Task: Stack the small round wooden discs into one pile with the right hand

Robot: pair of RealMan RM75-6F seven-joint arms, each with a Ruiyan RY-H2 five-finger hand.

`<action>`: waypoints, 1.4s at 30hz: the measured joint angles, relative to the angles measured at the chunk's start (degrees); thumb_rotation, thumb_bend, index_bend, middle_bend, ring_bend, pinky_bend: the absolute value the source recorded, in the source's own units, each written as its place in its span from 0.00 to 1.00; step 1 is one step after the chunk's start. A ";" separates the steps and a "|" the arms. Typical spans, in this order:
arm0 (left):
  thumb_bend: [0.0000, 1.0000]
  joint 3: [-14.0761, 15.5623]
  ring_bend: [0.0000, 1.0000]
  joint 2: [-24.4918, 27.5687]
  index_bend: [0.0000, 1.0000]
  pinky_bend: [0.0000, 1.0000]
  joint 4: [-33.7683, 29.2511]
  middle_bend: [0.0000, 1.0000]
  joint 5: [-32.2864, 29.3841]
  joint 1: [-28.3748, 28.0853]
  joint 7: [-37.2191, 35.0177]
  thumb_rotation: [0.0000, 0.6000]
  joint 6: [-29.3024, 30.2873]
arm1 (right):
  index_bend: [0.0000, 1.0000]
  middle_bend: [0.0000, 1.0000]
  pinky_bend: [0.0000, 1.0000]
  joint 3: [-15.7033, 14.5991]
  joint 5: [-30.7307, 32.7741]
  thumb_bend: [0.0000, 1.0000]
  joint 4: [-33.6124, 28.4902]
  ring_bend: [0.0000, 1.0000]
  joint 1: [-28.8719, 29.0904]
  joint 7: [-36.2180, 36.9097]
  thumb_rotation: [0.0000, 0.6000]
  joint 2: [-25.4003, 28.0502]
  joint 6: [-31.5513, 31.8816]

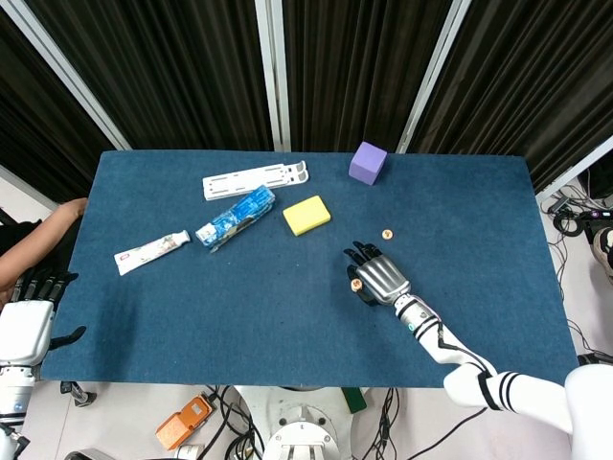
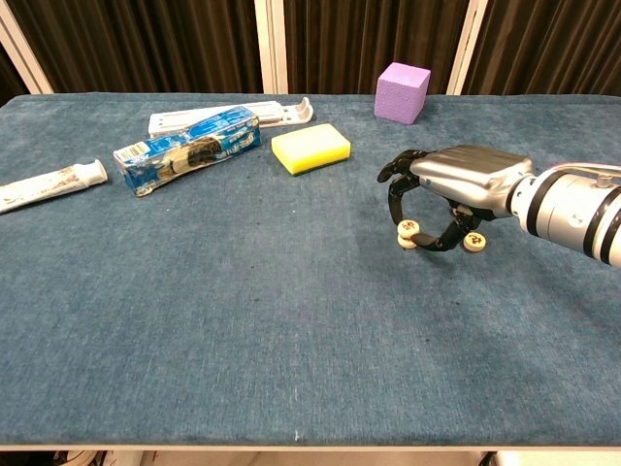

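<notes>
Blue table (image 1: 239, 307) carries toothpaste tube (image 1: 151, 252), sponge (image 1: 306, 215), purple cube (image 1: 368, 162), wooden discs (image 2: 473, 242).

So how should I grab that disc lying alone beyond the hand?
Pinch the lone disc by its rim, coming straight down. It lies flat on the table, so only the thin edge gives the right hand a hold.

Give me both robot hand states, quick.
Left robot hand: off the table edge, holding nothing, fingers apart.
Right robot hand: pinching a small round wooden disc above another disc.
</notes>
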 measured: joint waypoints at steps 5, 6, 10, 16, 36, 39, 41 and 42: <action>0.08 0.02 0.11 0.08 0.19 0.01 -0.06 0.18 -0.02 -0.02 -0.12 1.00 -0.13 | 0.47 0.16 0.17 -0.43 0.24 0.53 -0.23 0.08 0.15 -0.21 1.00 0.14 -0.02; 0.08 0.00 0.11 0.07 0.19 0.01 -0.04 0.18 -0.03 -0.02 -0.12 1.00 -0.11 | 0.47 0.16 0.17 -0.50 0.25 0.53 -0.26 0.08 0.15 -0.29 1.00 0.17 0.06; 0.08 -0.03 0.11 0.01 0.19 0.01 0.08 0.18 -0.02 -0.03 -0.23 1.00 -0.08 | 0.46 0.16 0.17 -0.53 0.06 0.53 -0.71 0.08 -0.04 -0.08 1.00 0.40 1.09; 0.08 -0.16 0.11 -0.18 0.19 0.01 0.39 0.18 -0.03 -0.10 -0.42 1.00 -0.07 | 0.44 0.16 0.17 -0.57 -0.49 0.53 -2.48 0.08 -1.64 -0.38 1.00 2.51 5.17; 0.08 -0.23 0.11 -0.15 0.19 0.01 -0.24 0.18 0.05 -0.35 0.35 1.00 -0.16 | 0.49 0.16 0.17 -4.30 1.73 0.47 -0.34 0.08 -5.60 -0.38 1.00 4.93 4.18; 0.08 -0.21 0.11 -0.09 0.19 0.01 -0.34 0.18 0.00 -0.33 0.41 1.00 -0.19 | 0.49 0.16 0.18 -4.27 1.22 0.47 0.32 0.08 -5.42 0.21 1.00 4.46 4.08; 0.08 -0.18 0.11 -0.15 0.19 0.01 -0.34 0.18 -0.01 -0.32 0.42 1.00 -0.23 | 0.49 0.16 0.18 -4.21 0.92 0.47 0.40 0.08 -5.35 0.54 1.00 4.32 4.15; 0.08 -0.17 0.11 -0.13 0.19 0.01 -0.33 0.18 -0.03 -0.33 0.40 1.00 -0.28 | 0.49 0.16 0.18 -4.21 0.79 0.47 0.40 0.08 -5.33 0.58 1.00 4.29 4.18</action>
